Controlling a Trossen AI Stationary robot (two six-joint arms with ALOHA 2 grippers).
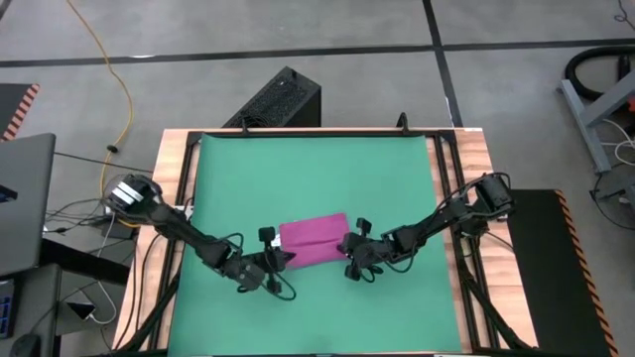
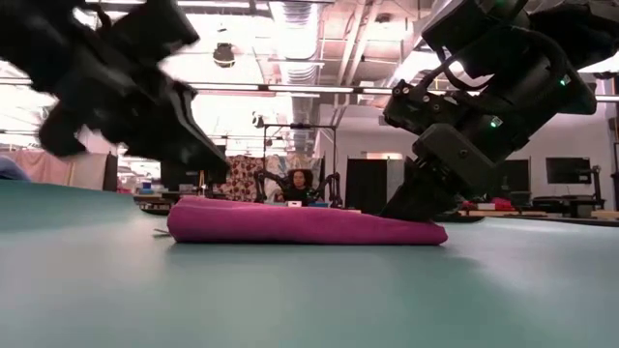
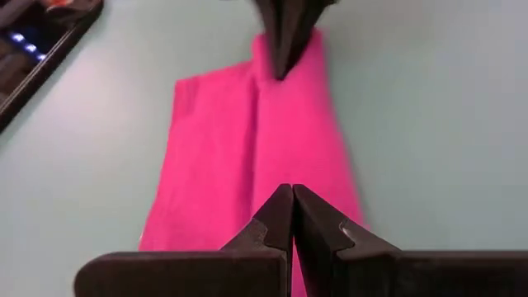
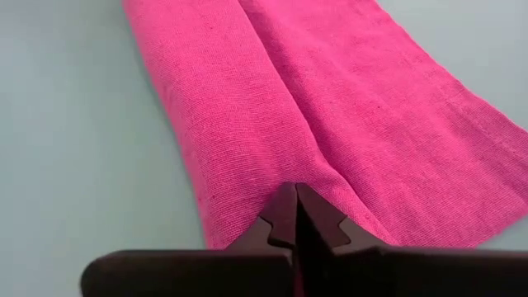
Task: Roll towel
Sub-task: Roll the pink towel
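High view shows the towel lying between my two claws near the front middle of the green mat, its long axis running from one claw across to the other. My left claw hovers above the towel's left end, fingers pressed together with nothing visibly pinched. My right claw meets the right end, jaws nearly closed, their tips at the crease where a rolled edge lies over the flat part; I judge it nips the fabric there. My right claw is nearer. Beneath the mat is a wooden surface; beyond it, concrete floor and an open workshop.
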